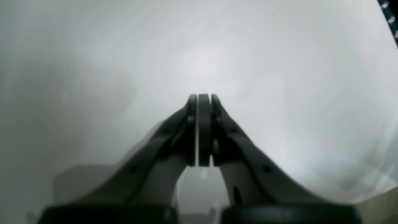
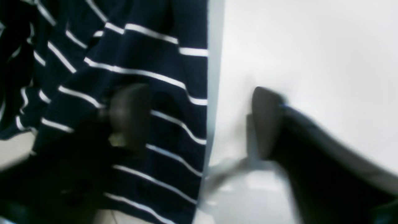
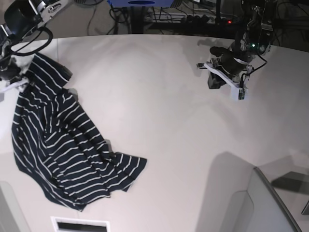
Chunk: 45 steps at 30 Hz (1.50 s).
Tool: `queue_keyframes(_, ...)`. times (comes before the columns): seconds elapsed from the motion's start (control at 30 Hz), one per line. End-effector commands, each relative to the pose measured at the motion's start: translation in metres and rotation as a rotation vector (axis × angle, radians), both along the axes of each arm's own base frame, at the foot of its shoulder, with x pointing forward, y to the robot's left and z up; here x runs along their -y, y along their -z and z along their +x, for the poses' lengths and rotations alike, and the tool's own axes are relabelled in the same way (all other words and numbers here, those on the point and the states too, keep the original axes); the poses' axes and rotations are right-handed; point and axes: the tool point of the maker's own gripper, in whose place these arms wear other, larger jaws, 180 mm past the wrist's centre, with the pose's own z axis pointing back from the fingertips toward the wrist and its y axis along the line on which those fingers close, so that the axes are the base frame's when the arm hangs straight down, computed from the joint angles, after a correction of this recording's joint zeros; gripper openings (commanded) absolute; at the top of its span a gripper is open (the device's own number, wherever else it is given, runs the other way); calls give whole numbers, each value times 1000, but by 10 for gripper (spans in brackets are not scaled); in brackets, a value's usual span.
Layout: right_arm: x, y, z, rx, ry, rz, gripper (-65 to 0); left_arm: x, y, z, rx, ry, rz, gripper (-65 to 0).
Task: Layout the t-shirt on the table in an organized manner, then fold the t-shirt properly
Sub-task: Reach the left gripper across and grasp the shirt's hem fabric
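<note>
**Shirt still crumpled at the left edge; laying out barely begun**

We see the shirt (image 3: 67, 145) lying in a rumpled heap on the left side of the table (image 3: 169, 125), running from the far-left corner down toward the near edge. It is bunched and creased, with one flap spread out to the right near the front. No sleeve or collar is clearly laid out, and no fold has been made. We judge the task to be at its very start: the whole spreading step is left, and all the folding after it.

Our right gripper (image 2: 199, 124) is at the far end of the shirt, at the far-left corner in the base view. In its wrist view the jaws stand apart, one finger over the striped cloth and the other over bare table, with the cloth's edge running between them. The picture is blurred, and we cannot tell whether any fabric is pinched; it looks as if nothing is held.

Our left gripper (image 1: 204, 130) hangs over bare table at the far right, well apart from the shirt. Its jaws are pressed together on nothing.

Next, we judge, a corner or hem must be gripped and drawn out flat.
</note>
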Motion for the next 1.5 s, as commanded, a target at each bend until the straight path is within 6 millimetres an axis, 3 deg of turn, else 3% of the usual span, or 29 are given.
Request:
queue_keyframes(0.0,1,0,-2,-18,-11,-3,-432,-1,-8,6,34,-1,-2,-650)
queue_keyframes(0.07,0,1,-5,-24,-10,0,-642,-1,-8,6,34,-1,-2,-650)
queue_keyframes(0.17,-1,6,-15,-41,-7,4,-614,-1,-8,7,35,-1,-2,-650)
queue_keyframes(0.23,0,10,-26,-62,-5,4,-650,-1,-7,6,34,-1,-1,-650)
queue_keyframes(0.3,3,10,-35,-73,-2,-10,-647,-1,-7,6,34,-1,-1,-650)
queue_keyframes(0.43,8,-9,-47,-59,-6,-93,-645,0,-9,11,43,3,-2,-650)
queue_keyframes(0.5,13,-26,-46,-35,-12,-149,-645,12,-4,10,31,44,2,-650)
queue_keyframes(0.67,28,-59,-36,18,-16,-253,-644,58,20,0,9,289,143,-650)
queue_keyframes(0.8,34,-72,-34,34,-13,-291,-644,106,25,-1,21,380,112,-650)
queue_keyframes(1.03,29,-66,-39,18,-20,-277,-644,192,-8,50,146,451,4,-650)
queue_keyframes(1.23,29,-65,-40,15,-21,-277,-644,240,-27,98,211,529,3,-650)
queue_keyframes(1.47,24,-48,-47,-17,-22,-233,-644,293,-30,129,176,543,-30,-650)
